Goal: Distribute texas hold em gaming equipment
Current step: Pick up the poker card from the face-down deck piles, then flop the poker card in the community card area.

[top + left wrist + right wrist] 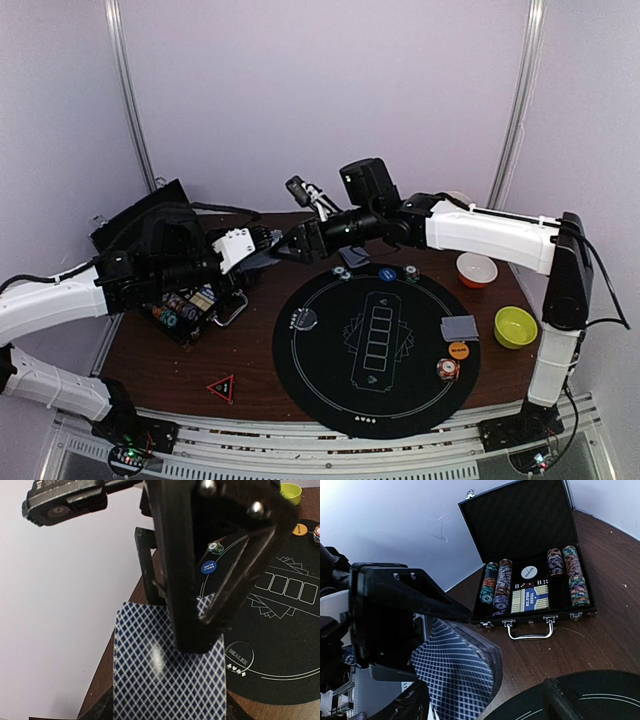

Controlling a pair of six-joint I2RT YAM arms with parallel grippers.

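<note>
playing cards (165, 670): blue-diamond backs up, hanging in the air just off the far-left rim of the round mat (330, 360)
left pincer (258, 252): pinching the playing cards at one end
right pincer (292, 246): fingers standing spread, hovering right at the cards' other end, not clamping anything as far as I can see
blue button (209, 568): lying near the mat's far rim, a small chip (215, 546) sitting just beside it
orange button (458, 350): resting on the mat's right side
case (530, 530): sitting open on the bench (610, 630), well left of the mat, chip stacks (502, 582) standing in rows inside
orange bowl (476, 268), green bowl (515, 326): both sitting just off the mat's right side
</note>
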